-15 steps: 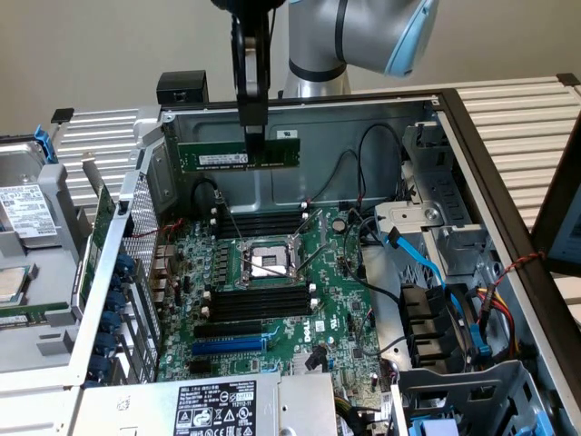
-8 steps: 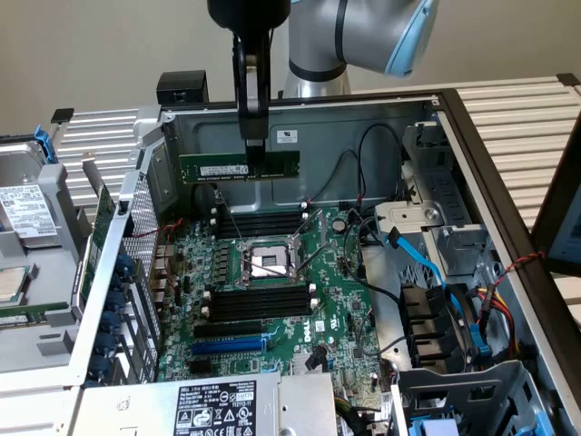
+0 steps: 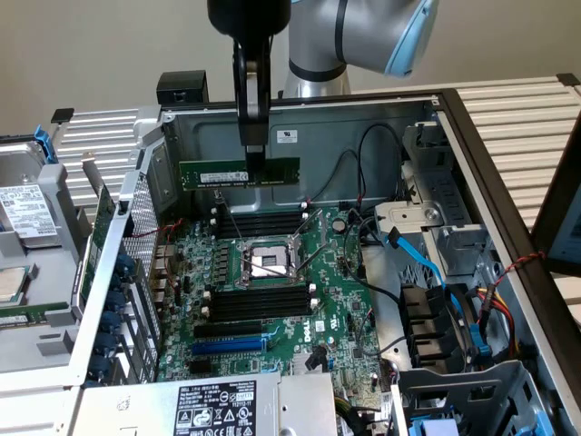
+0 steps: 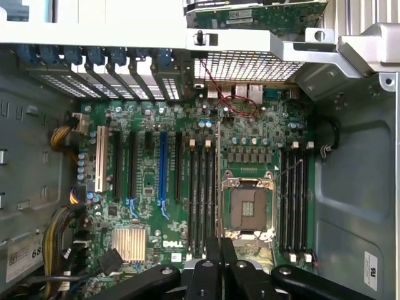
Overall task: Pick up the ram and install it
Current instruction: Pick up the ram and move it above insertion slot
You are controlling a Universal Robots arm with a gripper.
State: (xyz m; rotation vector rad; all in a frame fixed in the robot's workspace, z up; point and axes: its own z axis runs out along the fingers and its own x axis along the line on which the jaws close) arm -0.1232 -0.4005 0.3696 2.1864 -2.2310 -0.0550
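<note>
The ram, a long green stick with a white label strip, hangs level above the far part of the green motherboard inside the open computer case. My gripper is shut on its upper edge near the middle. Below it lie the far black memory slots, then the CPU socket and the near memory slots. In the wrist view the ram shows edge-on as a thin line running from my gripper between one bank of memory slots and the CPU socket.
The case's back wall rises just behind the ram. Blue and black cables and a drive cage crowd the exterior view's right. A power supply sits at the front, and card brackets line the left.
</note>
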